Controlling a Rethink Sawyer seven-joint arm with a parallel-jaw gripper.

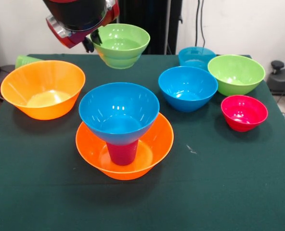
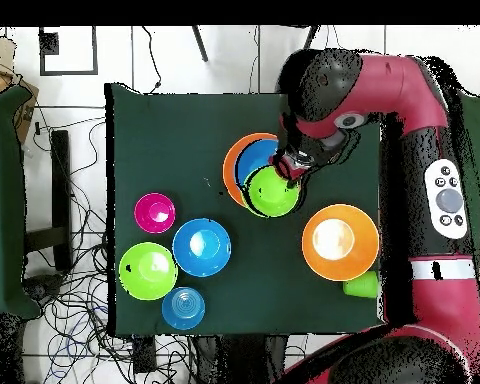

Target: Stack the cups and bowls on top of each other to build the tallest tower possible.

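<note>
Presently, going left across your front view: orange bowl (image 1: 42,89) empty, gripper (image 1: 93,39) clamped on raised lime bowl (image 1: 120,45), tower (image 1: 121,130) of orange bowl, inverted magenta cup, blue bowl, then four loose bowls (image 1: 187,88).

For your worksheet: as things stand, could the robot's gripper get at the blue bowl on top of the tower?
Probably not yet: the gripper already carries a lime green bowl, though nothing else blocks the blue bowl.
</note>
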